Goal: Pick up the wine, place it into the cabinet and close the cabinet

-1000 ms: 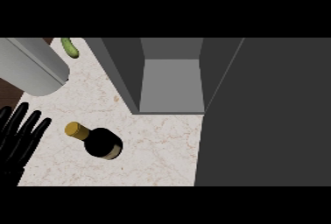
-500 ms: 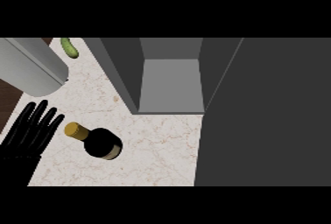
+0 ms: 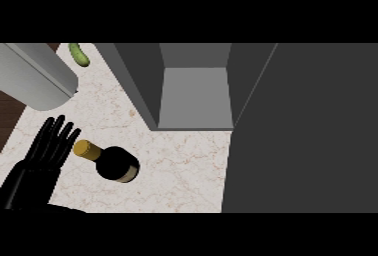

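The wine stands on the desk, seen almost straight from above: a dark round body with a gold cap that leans toward the upper left in the view. It sits on the pale marbled top, in front of the cabinet and a little to its left, well outside it.

Just left of the bottle is the left robot hand, black, coming up from the lower left corner. Its fingers are straight and slightly fanned, pointing away toward the back of the desk. The fingers closest to the bottle lie right beside the gold cap; I cannot tell whether they touch it. Nothing is held in that hand, and no finger is curled round the bottle. Only the hand and a bit of dark wrist show at the view's lower edge.

The cabinet stands open, with a grey floor and side walls visible inside, and its dark door is swung out to the right, filling that side of the view.

Farther back on the left lies a big grey cylinder, and beyond it, near the far edge, a small green cucumber.
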